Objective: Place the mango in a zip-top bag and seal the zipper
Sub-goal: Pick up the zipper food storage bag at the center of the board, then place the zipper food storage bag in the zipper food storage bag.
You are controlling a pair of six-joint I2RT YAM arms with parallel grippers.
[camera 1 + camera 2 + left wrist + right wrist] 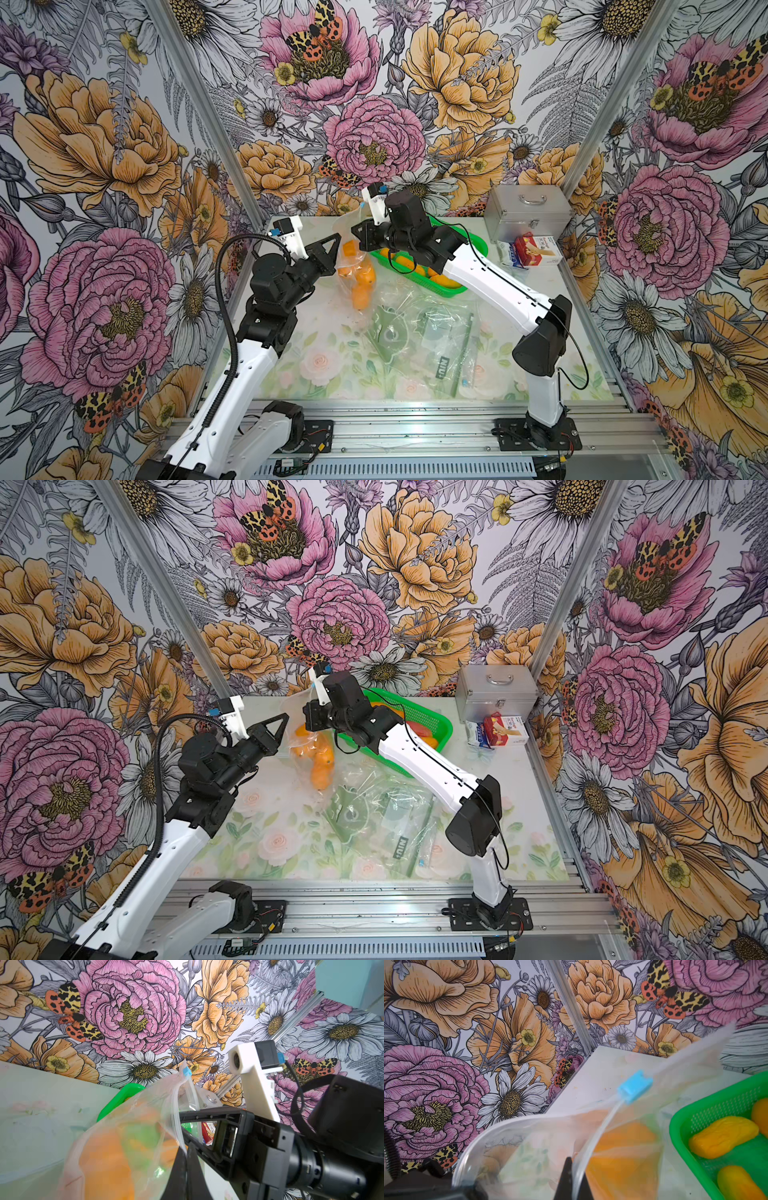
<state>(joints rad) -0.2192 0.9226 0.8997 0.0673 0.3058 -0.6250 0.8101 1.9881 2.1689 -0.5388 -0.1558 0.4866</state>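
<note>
A metal rail [415, 432] runs along the near edge of the table [291, 332]. The table has soft roses on it, and big flowers cover the walls [104, 166]. Both arms [490, 282] bend in toward the far middle. The left end effector [185, 1152] and the right end effector [569, 1164] each pinch the zip-top bag [345, 226], with the mango [360, 296] inside

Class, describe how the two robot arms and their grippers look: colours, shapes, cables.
The left arm and right arm have white shells and black joints. The left gripper and right gripper are black with triangular fingers, each carrying a white camera bracket. A ribbed black hose loops beside the left arm; a thin black cable runs along the right arm.
</note>
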